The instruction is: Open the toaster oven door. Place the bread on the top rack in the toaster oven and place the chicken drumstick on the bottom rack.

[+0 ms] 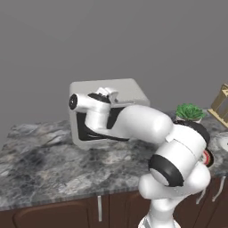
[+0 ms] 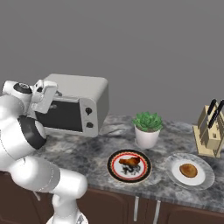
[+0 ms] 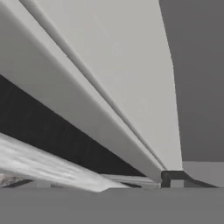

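The end effector (image 2: 43, 98) sits pressed up against the top front edge of the toaster oven (image 2: 83, 89), near the middle of the top edge of the toaster oven door (image 2: 61, 114). Its jaws stand wide apart and hold nothing; the hand view looks closely along the door's light-grey frame and dark glass. The door looks shut, or very nearly so, upright against the oven body. Whether a fingertip is hooked behind the door's top lip cannot be told.

Directly below and ahead of the end effector is the dark window, and to the right of it the 2 black knobs (image 2: 89, 117). Neither rack can be seen through the glass.

Farther right of the end effector, on the marbled desk (image 2: 87, 153), stand a potted plant (image 2: 147, 128), then a red-rimmed plate (image 2: 129, 166) carrying the chicken drumstick (image 2: 130, 162), and beyond it a pale plate (image 2: 189, 171) with the bread (image 2: 188, 169). A knife block (image 2: 211, 131) stands at the far right.

Likely risks: with the jaws spread and no firm purchase on the lip, a pull may slip off and leave the door closed. Pushing too hard at the top edge could shove the whole oven back along the desk. The elbow hangs low near the front edge, so a wide swing toward the food may clip the plant.
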